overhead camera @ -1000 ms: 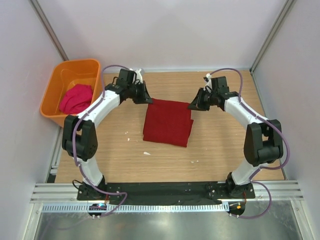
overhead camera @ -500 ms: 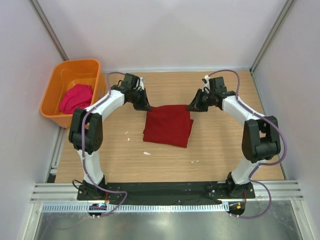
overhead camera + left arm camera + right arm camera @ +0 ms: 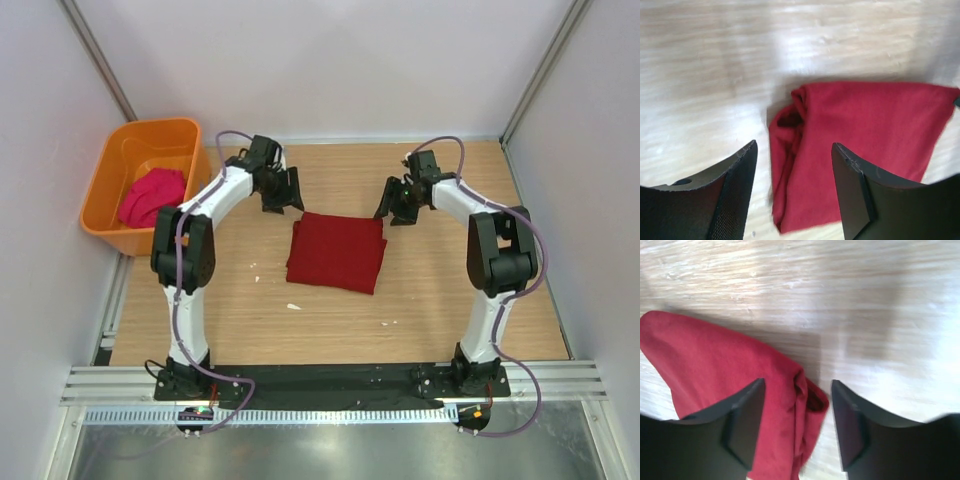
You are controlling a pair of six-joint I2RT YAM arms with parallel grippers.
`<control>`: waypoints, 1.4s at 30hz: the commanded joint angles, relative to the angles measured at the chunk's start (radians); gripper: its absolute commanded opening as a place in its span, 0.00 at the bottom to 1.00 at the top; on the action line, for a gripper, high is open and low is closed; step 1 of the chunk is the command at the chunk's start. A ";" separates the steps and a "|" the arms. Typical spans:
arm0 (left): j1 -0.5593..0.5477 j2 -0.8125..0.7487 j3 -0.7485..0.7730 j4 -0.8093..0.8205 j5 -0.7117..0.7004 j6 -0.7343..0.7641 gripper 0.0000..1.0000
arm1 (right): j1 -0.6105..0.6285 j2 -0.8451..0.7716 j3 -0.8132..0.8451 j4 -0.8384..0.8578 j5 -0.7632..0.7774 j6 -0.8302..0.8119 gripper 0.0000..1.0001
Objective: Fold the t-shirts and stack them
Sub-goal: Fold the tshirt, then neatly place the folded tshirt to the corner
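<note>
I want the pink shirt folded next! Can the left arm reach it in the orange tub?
Probably yes. The pink shirt lies uncovered in the open orange tub beside the left arm, and the left end effector is open and empty; only the tub wall needs clearing.

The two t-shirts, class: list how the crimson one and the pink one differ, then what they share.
The crimson t-shirt lies folded flat on the table; the pink t-shirt sits bunched up in the orange tub. The crimson one is dark red, the pink one bright magenta. Both are plain cloth.
</note>
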 commanded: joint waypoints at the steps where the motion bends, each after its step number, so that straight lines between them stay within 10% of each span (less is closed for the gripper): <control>1: 0.005 -0.164 -0.091 -0.047 0.041 0.071 0.63 | -0.001 -0.128 0.009 -0.062 0.065 -0.065 0.63; 9: 0.003 -0.275 -0.432 0.110 0.166 0.060 0.66 | 0.019 -0.249 -0.222 0.037 -0.047 0.019 0.75; 33: 0.005 -0.433 -0.625 0.215 0.229 -0.110 0.63 | 0.079 -0.111 -0.283 0.252 -0.061 0.049 0.77; 39: 0.036 -0.578 -0.577 0.075 0.132 -0.033 0.64 | 0.104 -0.096 -0.269 0.266 -0.056 0.038 0.61; 42: 0.069 -0.662 -0.582 0.040 0.115 -0.015 0.65 | 0.119 -0.103 -0.262 0.263 -0.024 0.011 0.34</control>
